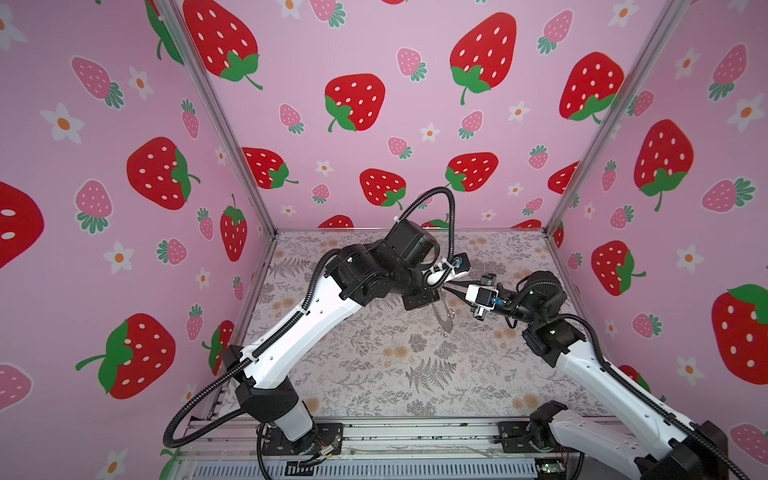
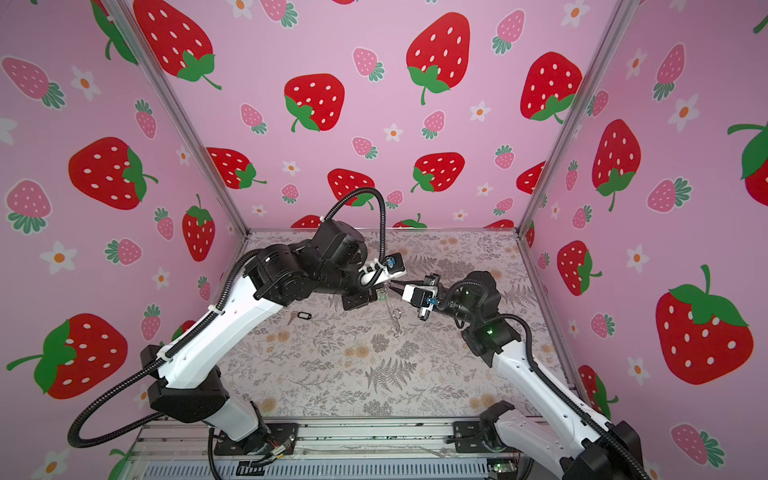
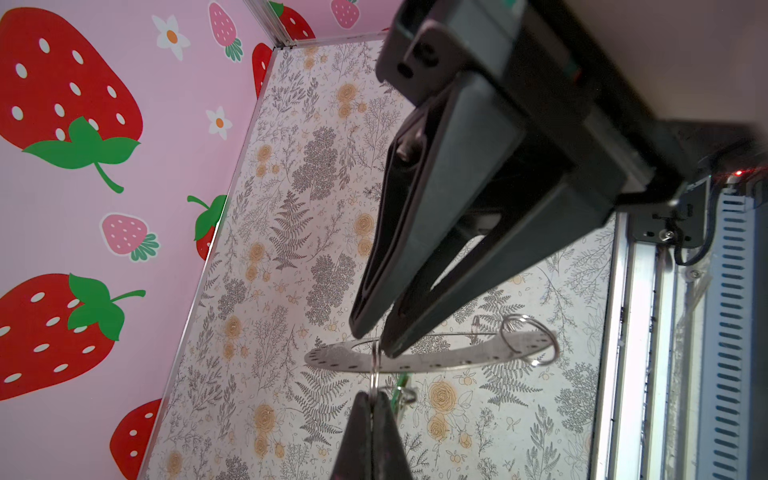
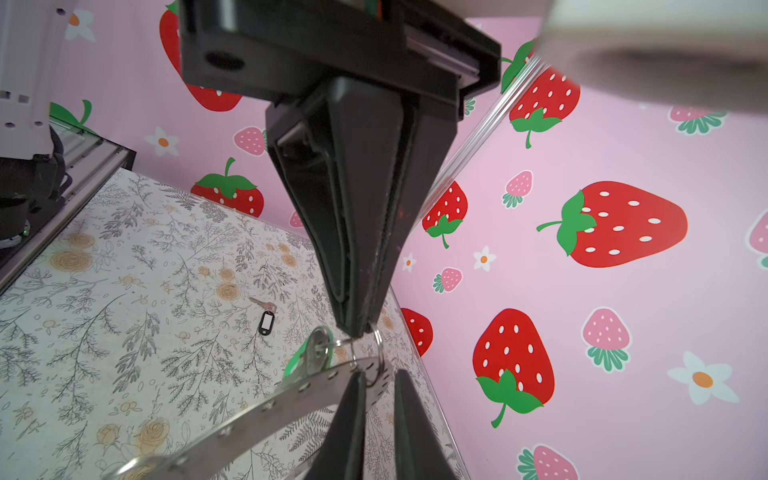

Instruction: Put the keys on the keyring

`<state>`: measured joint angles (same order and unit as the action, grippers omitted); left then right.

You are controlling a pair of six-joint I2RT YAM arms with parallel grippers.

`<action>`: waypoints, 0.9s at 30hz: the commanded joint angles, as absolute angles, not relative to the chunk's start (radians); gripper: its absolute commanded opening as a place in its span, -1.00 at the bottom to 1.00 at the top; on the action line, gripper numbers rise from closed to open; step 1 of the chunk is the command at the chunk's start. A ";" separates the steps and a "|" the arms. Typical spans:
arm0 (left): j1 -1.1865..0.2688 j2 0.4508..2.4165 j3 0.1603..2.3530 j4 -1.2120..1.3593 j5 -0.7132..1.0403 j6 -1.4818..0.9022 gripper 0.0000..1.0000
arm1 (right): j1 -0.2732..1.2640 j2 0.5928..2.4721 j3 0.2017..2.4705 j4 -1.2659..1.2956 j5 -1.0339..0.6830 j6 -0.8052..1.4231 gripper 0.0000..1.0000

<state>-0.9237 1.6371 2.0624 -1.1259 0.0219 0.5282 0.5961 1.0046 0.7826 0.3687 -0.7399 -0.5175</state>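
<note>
Keyring [image 3: 340,358] flat, grey, edge-holed; left tool [image 3: 374,343] pinches wire loop; right tool [image 4: 359,329] part open beside keyring.

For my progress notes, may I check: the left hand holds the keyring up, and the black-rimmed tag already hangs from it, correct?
Not quite. The left hand does hold the keyring up, but the black-rimmed tag lies on the table, apart from the keyring, as a top view shows.

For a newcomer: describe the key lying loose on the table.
Beside the left arm's white forearm, on the floral table, lies an oblong tag. Its black rim and pale centre set it apart from the green tag at the keyring.
</note>
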 commanded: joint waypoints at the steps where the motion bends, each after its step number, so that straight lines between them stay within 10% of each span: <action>1: -0.931 1.646 2.108 -1.134 0.011 0.550 -1.00 | 0.602 1.012 0.819 0.397 -0.773 -0.512 -0.67; 27: -0.951 1.660 2.103 -1.146 -0.039 0.581 -1.00 | 0.603 1.014 0.807 0.419 -0.761 -0.504 -0.67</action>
<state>-0.9459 1.6608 2.0659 -1.1278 -0.0273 0.5579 0.5976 1.0203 0.7830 0.3897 -0.7509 -0.4973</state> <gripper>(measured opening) 0.045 0.170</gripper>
